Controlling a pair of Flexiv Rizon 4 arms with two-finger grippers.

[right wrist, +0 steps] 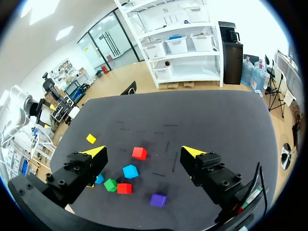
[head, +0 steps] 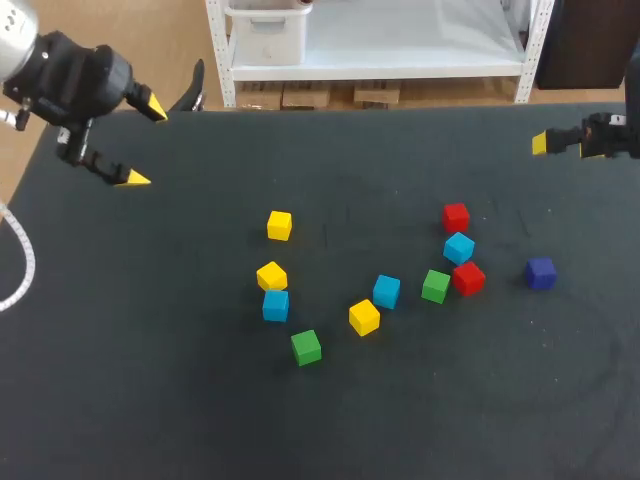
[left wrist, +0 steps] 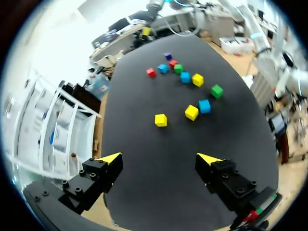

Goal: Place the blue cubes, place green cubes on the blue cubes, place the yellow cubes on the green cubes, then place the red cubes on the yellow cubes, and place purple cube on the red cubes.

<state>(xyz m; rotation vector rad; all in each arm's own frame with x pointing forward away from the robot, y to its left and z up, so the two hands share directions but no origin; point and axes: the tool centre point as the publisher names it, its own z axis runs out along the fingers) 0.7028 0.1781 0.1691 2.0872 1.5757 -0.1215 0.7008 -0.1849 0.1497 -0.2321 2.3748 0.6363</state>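
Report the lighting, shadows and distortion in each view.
Head view: even light, no glare on the dark table, only faint soft shadows, as by the purple cube. Left wrist view: the fisheye bows the table's edges, and the far purple cube looks tiny. Right wrist view: same bowing, no glare.

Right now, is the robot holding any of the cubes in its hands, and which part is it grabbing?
No, nothing is held. The left hand and the right hand are both open and empty, away from the cubes on the table.
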